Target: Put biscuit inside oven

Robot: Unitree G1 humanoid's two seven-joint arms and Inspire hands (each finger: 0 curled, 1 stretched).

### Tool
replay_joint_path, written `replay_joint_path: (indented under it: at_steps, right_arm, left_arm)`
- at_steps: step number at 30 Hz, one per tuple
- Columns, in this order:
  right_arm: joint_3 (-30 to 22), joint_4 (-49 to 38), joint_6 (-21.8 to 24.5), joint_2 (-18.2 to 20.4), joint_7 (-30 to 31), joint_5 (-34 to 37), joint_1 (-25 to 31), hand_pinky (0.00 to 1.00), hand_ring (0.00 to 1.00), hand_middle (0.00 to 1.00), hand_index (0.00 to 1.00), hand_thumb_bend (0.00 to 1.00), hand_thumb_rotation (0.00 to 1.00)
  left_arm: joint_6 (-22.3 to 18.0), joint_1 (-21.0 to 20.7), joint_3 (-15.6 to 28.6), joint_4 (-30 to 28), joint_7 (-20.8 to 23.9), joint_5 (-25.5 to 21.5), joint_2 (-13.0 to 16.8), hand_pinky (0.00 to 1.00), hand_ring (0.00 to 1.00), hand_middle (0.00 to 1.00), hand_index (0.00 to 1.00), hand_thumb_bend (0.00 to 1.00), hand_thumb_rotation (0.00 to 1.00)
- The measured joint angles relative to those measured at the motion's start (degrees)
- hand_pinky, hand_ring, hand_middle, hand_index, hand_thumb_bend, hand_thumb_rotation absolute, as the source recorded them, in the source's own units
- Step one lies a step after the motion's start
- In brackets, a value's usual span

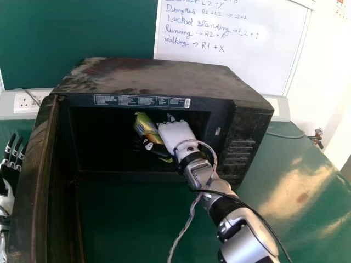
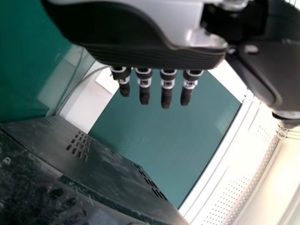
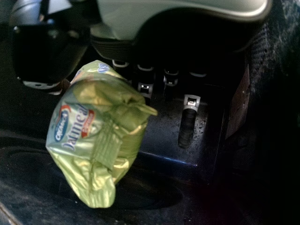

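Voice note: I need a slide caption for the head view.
The robot's right hand holds a green biscuit packet inside the open black oven.

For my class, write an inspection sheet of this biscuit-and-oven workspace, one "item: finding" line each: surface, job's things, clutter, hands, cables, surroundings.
Surface: green table, glare at right.
Job's things: black oven, door open; green biscuit packet inside its cavity, in the right hand.
Clutter: small object toward the table's far right, unidentified.
Hands: right closed round the packet; left beyond the door, fingers straight.
Cables: twisted cable and black cable along the right arm; another behind the oven.
Surroundings: whiteboard with handwriting, wall sockets.
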Motion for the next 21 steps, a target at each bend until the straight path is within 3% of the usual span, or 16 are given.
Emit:
replay_joint_path:
  at_steps: [11,17,19,21]
  right_arm:
    - [0.0,0.0,0.7,0.1,0.1,0.1,0.0,0.44,0.68,0.81,0.50,0.51,0.12]
    - [0.2,0.0,0.9,0.1,0.1,0.1,0.0,0.44,0.68,0.82,0.50,0.51,0.12]
    - [0.2,-0.1,0.9,0.1,0.1,0.1,0.0,0.44,0.68,0.83,0.50,0.51,0.13]
    - [0.2,-0.1,0.9,0.2,0.3,0.2,0.0,0.46,0.70,0.84,0.70,0.67,0.20]
  left_arm:
    - [0.0,0.0,-0.1,0.0,0.1,0.2,0.0,0.32,0.55,0.70,0.87,0.12,0.00]
    - [0.0,0.0,-0.1,0.0,0.2,0.3,0.0,0.38,0.58,0.72,0.87,0.13,0.00]
    - [0.1,0.0,-0.1,-0.2,0.5,0.4,-0.1,0.35,0.57,0.71,0.87,0.12,0.00]
    - [0.1,0.0,-0.1,-0.1,0.3,0.3,-0.1,0.34,0.56,0.70,0.87,0.12,0.00]
